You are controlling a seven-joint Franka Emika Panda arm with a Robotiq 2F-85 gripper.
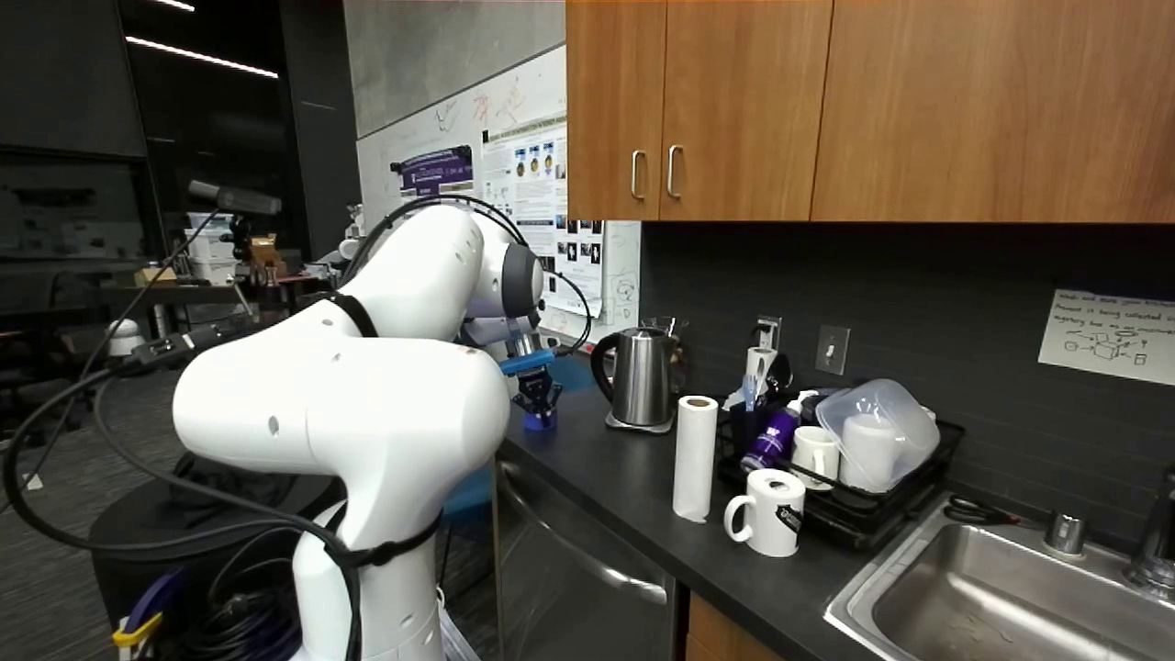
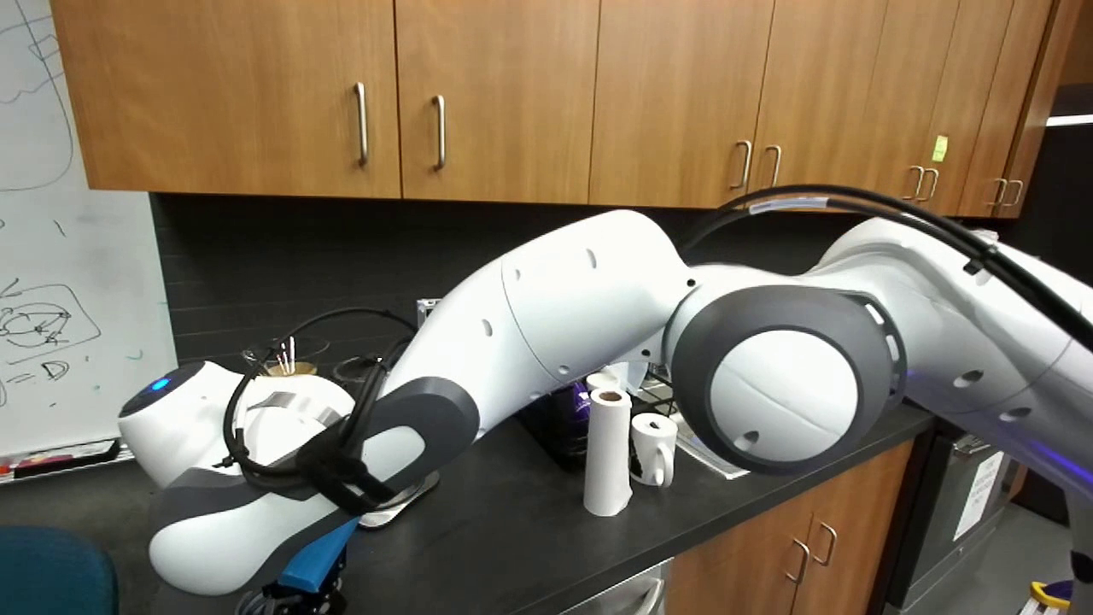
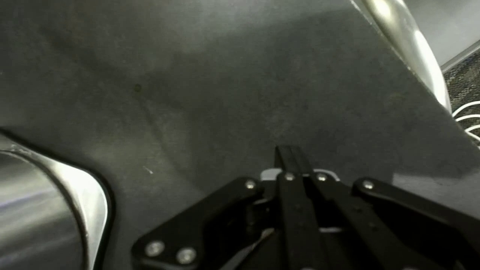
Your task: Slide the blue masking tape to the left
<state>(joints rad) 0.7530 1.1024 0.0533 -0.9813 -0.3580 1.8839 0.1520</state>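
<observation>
The blue masking tape (image 1: 540,422) is a small bright blue ring on the dark counter, near its far end in an exterior view. My gripper (image 1: 539,408) is right at the tape, pointing down, with its fingers overlapping the tape's upper part in that view. I cannot tell whether the fingertips are inside the ring, behind it or touching it. In the wrist view the gripper's fingertips (image 3: 292,152) are together, with nothing seen between them. The tape does not show in the wrist view, and the arm or frame edge hides it in an exterior view.
A steel kettle (image 1: 643,376) stands beside the gripper; it also shows in the wrist view (image 3: 37,217). The counter's front edge (image 3: 408,71) is close by. A paper-towel roll (image 1: 695,459), a white mug (image 1: 776,519), a dish rack (image 1: 854,514) and a sink (image 1: 1010,588) stand farther along.
</observation>
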